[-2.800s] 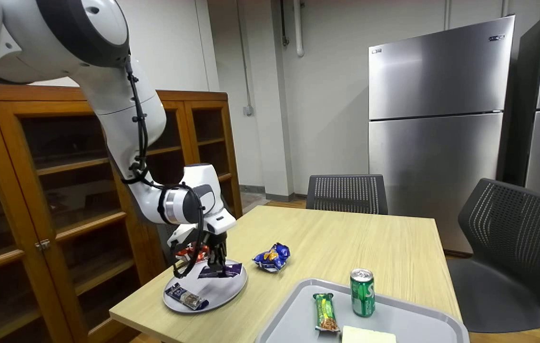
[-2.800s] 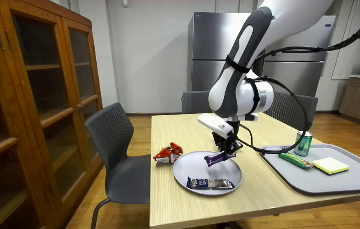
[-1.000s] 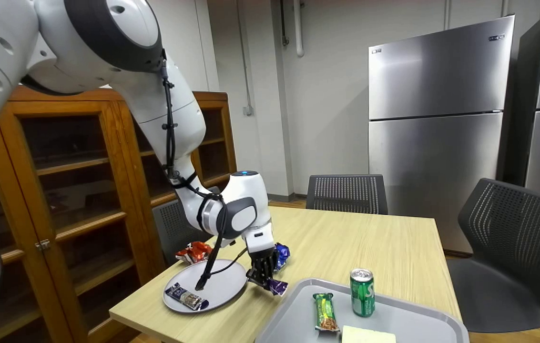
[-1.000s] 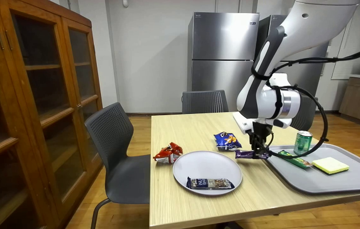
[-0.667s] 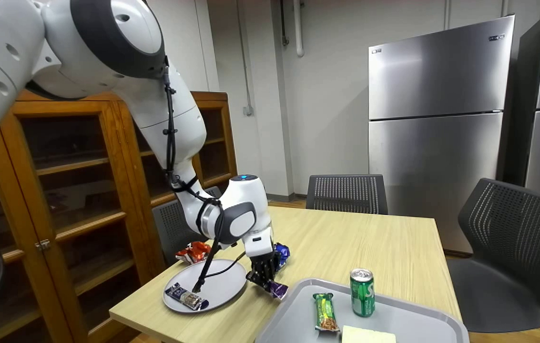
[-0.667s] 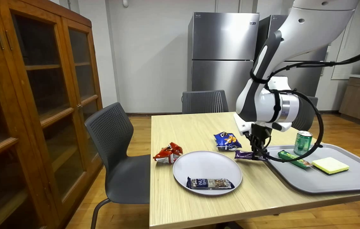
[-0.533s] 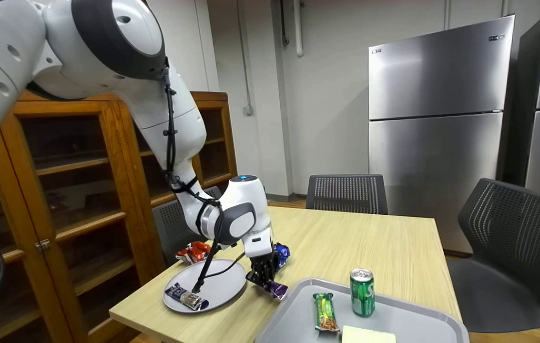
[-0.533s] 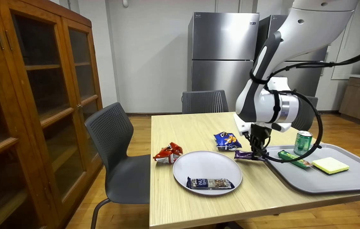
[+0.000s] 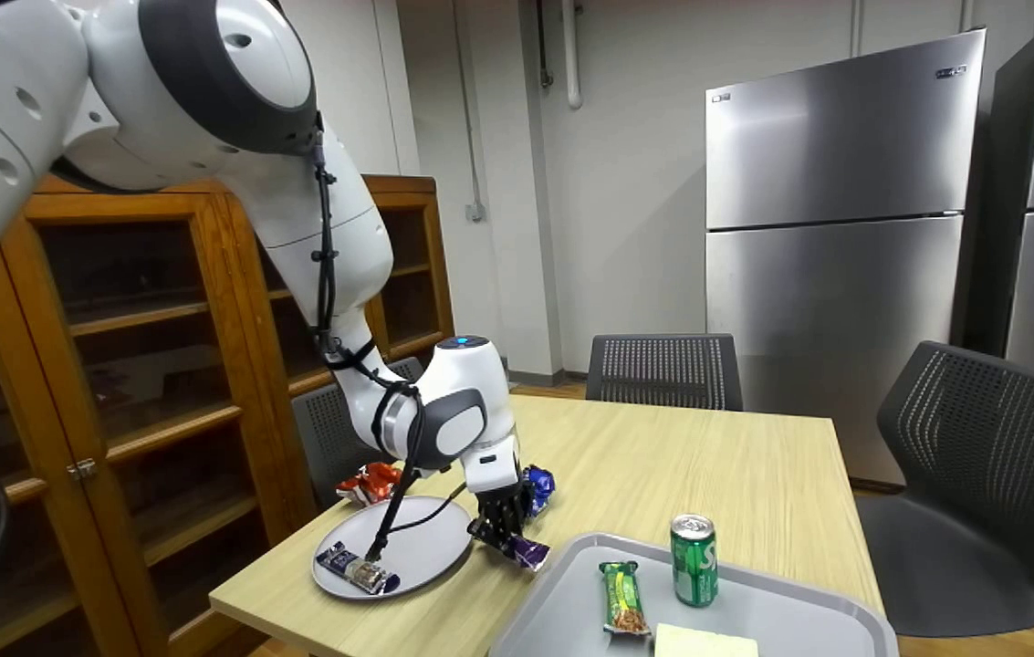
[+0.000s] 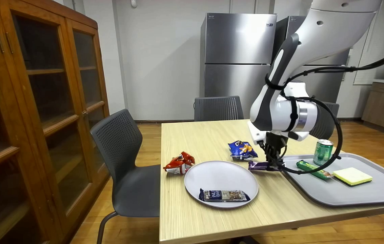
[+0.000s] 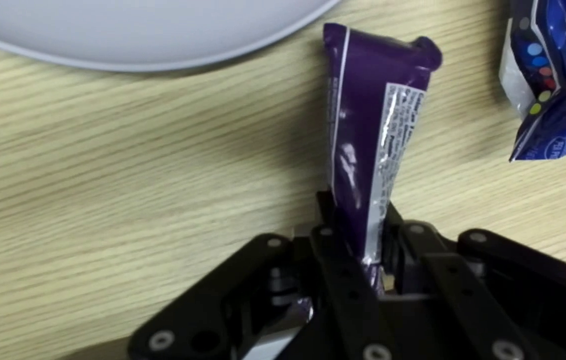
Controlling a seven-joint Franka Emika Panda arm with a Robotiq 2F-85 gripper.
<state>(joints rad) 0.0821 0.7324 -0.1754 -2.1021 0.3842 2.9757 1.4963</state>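
One purple-wrapped snack bar [image 11: 370,100]: the hand [image 11: 360,215] clamps it over the worktop [image 11: 138,165]; its long axis runs out ahead, free end between grey plate [image 11: 153,30] and blue snack bag [image 11: 557,90].

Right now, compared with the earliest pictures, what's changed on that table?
The pincer has carried the purple-wrapped bar from over the gray plate toward the gray tray; it's now between the two, still gripped. Unmoved: the nut bar on the plate, red snack bag, blue snack bag, green soda can, green-wrapped bar and yellow sponge.
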